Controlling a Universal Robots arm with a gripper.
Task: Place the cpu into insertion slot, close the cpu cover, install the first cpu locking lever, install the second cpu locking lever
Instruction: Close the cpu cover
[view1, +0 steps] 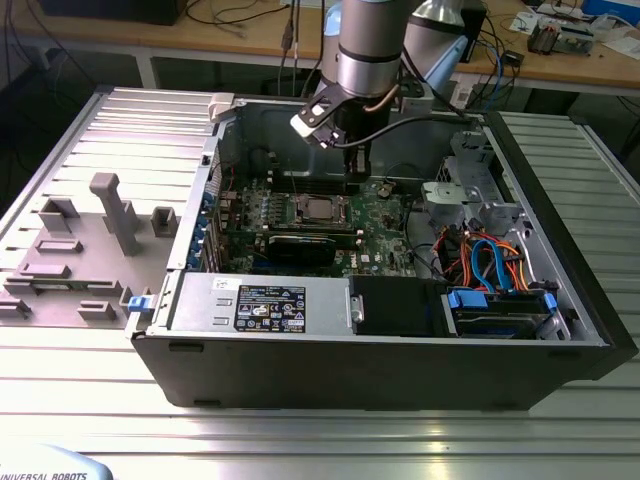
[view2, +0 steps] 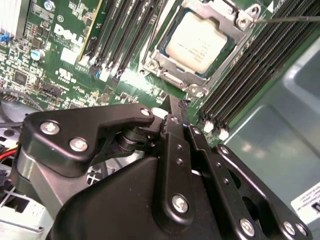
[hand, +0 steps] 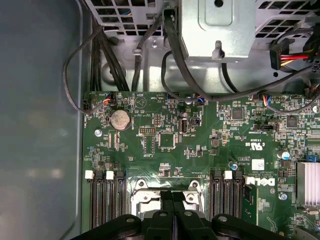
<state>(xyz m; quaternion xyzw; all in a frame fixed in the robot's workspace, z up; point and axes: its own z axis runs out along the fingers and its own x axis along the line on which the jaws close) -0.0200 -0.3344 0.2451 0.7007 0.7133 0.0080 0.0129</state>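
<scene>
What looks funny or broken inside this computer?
Nothing looks broken. The cpu lies flat, framed by the cpu cover. One oddity: a thin metal rod pokes out from the cover's corner across the black memory slots, probably a locking lever not yet tucked down.

Matt silver metal top on cpu (view2: 200, 42), shiny bare-metal cpu cover (view2: 172, 77), matt blk end effector (view2: 176, 107).

I saw the cpu (view2: 200, 40), a flat square chip with a pale silver top, lying level in the insertion slot (view2: 220, 64) on the green board. The cpu cover (view2: 172, 75), a silvery frame, lay flat around it.
</scene>
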